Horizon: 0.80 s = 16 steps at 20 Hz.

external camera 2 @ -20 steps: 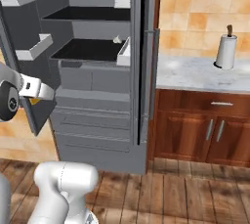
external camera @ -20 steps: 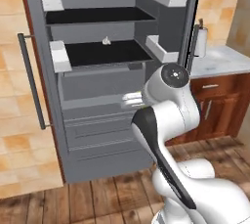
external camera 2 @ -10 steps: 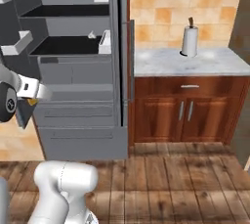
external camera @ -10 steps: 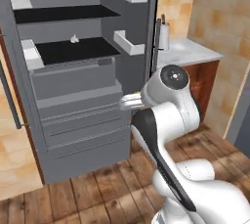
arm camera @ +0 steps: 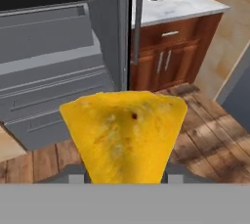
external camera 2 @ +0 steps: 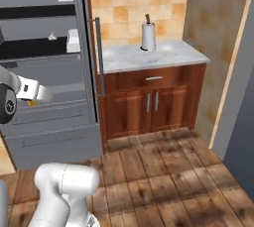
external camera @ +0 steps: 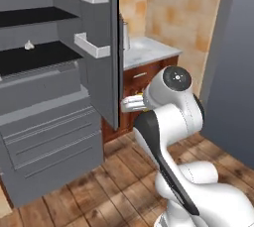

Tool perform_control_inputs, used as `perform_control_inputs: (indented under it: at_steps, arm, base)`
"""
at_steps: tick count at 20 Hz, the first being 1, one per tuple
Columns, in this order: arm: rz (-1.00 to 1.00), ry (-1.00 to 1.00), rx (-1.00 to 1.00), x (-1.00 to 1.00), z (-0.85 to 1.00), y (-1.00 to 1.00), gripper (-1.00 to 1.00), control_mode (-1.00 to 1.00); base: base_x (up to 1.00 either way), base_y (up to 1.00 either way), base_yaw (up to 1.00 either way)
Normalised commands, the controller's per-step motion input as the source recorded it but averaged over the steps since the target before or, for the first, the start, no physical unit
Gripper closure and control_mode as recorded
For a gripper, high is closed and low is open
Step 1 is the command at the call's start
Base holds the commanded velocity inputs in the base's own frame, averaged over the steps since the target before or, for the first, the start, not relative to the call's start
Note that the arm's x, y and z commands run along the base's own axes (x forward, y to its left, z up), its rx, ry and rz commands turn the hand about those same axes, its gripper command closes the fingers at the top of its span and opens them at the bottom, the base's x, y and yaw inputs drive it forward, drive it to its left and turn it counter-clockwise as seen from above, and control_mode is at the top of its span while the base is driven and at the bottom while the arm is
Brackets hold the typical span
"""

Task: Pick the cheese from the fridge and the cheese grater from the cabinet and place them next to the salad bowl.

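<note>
Sitting clamped between jaws: cheese, beside open fridge.

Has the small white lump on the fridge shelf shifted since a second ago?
No. The white lump sits at the same spot on the black shelf of the fridge; the base turned right, so the picture shifted.

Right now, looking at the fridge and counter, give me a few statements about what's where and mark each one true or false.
1. The gripper holds the cheese. True.
2. The fridge is closed. False: its door stands open.
3. A paper towel roll stands upright on the counter. True.
4. The pale lump lies on the floor. False: it sits on a fridge shelf.
5. The lower cabinet's doors are open. False: they are shut.
</note>
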Motion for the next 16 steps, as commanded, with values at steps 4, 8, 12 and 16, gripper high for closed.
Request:
perform_control_inputs:
  at_steps: [4, 8, 12, 16]
  arm:
    - [0.00, 0.00, 0.00, 0.00, 0.00, 0.00, 1.00, 1.00]
    - [0.00, 0.00, 0.00, 0.00, 0.00, 0.00, 1.00, 1.00]
    - [0.00, 0.00, 0.00, 0.00, 0.00, 0.00, 1.00, 1.00]
    - [0.00, 0.00, 0.00, 0.00, 0.00, 0.00, 1.00, 1.00]
  base:
    - [-0.25, 0.00, -0.43]
    - [-0.22, 0.00, -0.43]
    - [-0.24, 0.00, -0.44]
    - [-0.22, -0.01, -0.44]
